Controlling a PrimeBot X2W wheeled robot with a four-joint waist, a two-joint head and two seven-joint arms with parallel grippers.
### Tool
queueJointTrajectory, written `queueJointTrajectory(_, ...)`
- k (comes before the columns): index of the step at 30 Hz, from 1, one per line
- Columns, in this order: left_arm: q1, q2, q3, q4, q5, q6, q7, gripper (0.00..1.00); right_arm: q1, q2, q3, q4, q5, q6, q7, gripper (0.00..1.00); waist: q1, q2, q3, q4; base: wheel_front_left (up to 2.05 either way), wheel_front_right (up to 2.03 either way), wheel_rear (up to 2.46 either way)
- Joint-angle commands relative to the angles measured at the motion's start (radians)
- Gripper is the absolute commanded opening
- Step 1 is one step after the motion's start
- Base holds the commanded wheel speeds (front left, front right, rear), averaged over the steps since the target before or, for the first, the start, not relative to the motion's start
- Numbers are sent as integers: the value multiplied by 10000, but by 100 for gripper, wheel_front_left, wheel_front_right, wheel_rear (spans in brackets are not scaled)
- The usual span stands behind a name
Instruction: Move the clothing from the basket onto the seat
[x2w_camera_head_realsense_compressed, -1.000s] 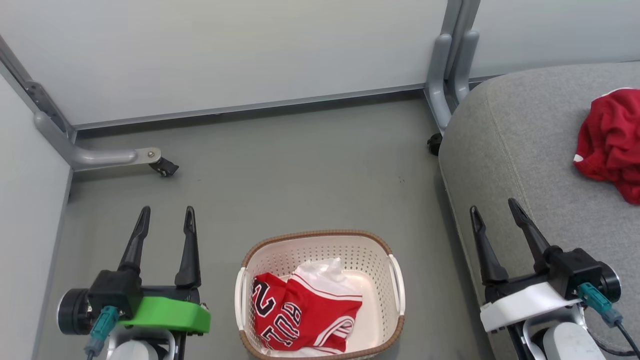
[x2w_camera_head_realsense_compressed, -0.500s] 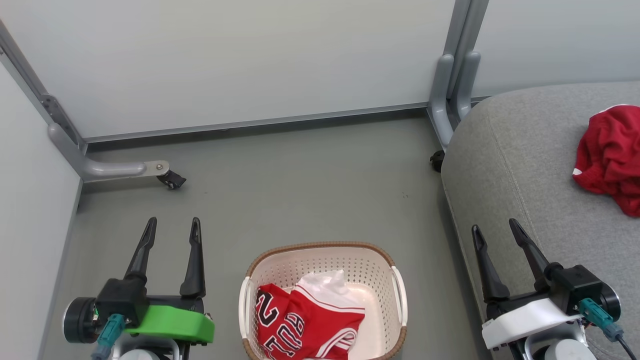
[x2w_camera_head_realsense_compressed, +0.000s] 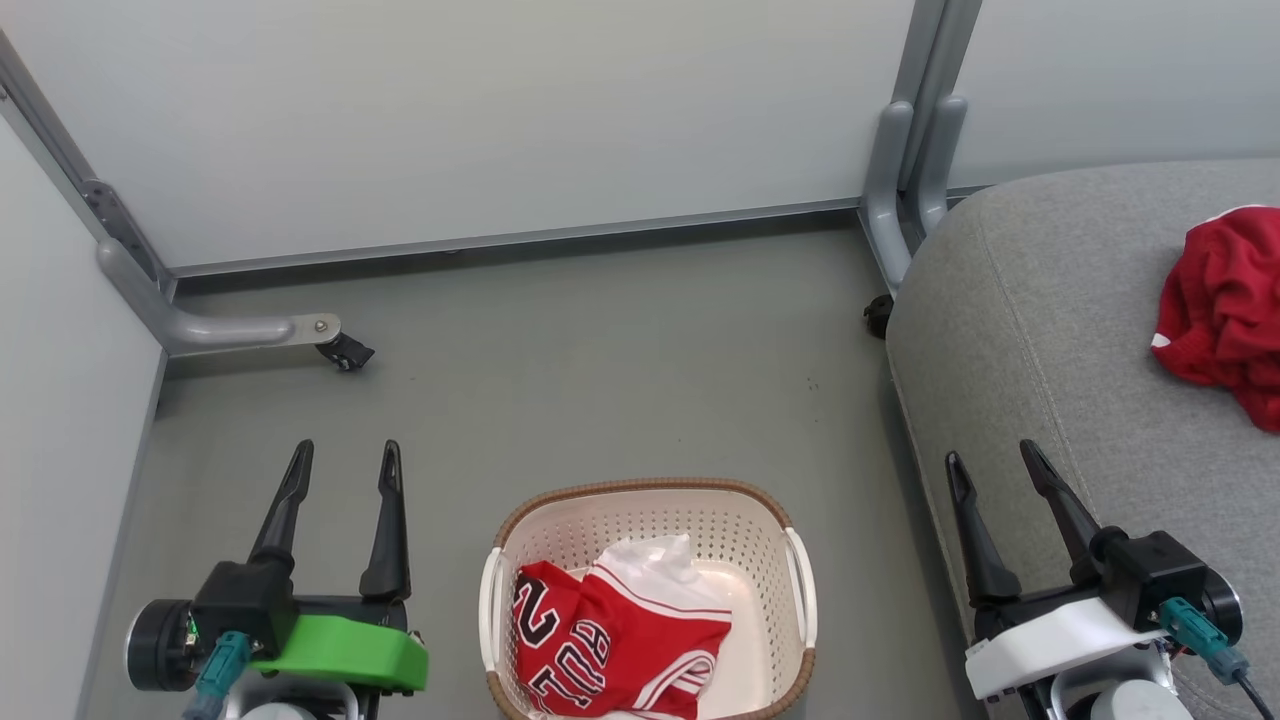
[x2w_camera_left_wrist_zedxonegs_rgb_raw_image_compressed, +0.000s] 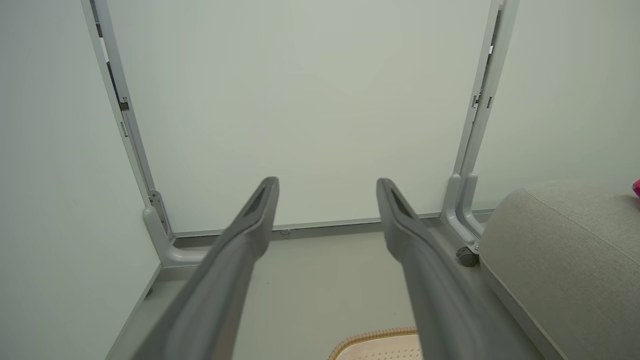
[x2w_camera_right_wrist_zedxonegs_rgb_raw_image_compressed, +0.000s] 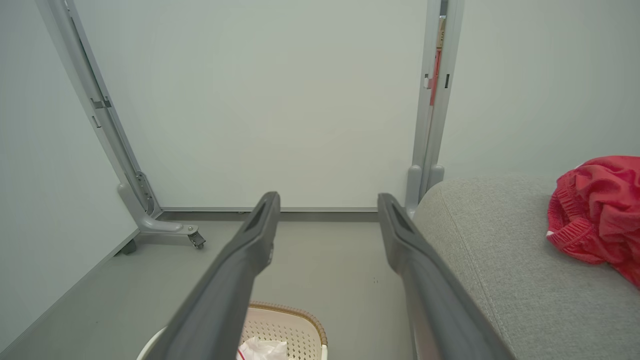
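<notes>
On the floor stands the cream basket (x2w_camera_head_realsense_compressed: 800, 585) with a brown rim, and a red jersey (x2w_camera_head_realsense_compressed: 615, 650) with black lettering lies crumpled inside it. A plain red shirt (x2w_camera_head_realsense_compressed: 1225, 300) rests bunched on the grey seat (x2w_camera_head_realsense_compressed: 1040, 330) at the right. To the left of the basket my left gripper (x2w_camera_head_realsense_compressed: 345, 460) hangs open with nothing between its fingers. My right gripper (x2w_camera_head_realsense_compressed: 990, 462) is open and empty over the seat's near left edge. The right wrist view shows the shirt (x2w_camera_right_wrist_zedxonegs_rgb_raw_image_compressed: 600, 215), the seat (x2w_camera_right_wrist_zedxonegs_rgb_raw_image_compressed: 500, 260) and the basket's rim (x2w_camera_right_wrist_zedxonegs_rgb_raw_image_compressed: 300, 317).
Pale partition panels close off the back and left, on grey feet with castors (x2w_camera_head_realsense_compressed: 345, 352) and a post (x2w_camera_head_realsense_compressed: 915, 170) beside the seat. Grey floor (x2w_camera_head_realsense_compressed: 600, 380) stretches between the basket and the back panel.
The whole head view shifted a little, so the camera moved. Neither gripper moved against the basket, and both garments lie as before.
</notes>
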Motion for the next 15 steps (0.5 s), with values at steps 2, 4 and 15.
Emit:
queueJointTrajectory(2,-34,-14,51,40,40,-36,-1,100,24,-28,-27,6,34,-7,-2,100,0,0,2,-6,0,0,0)
queueJointTrajectory(4,-59,-21,59,55,46,-43,-1,100,3,-28,-30,-10,31,-7,-2,100,0,0,11,-17,0,0,0)
queueJointTrajectory(15,-1080,219,-612,562,296,-225,-1,100,-356,-30,82,-8,16,-7,-3,100,0,0,337,-276,0,0,0)
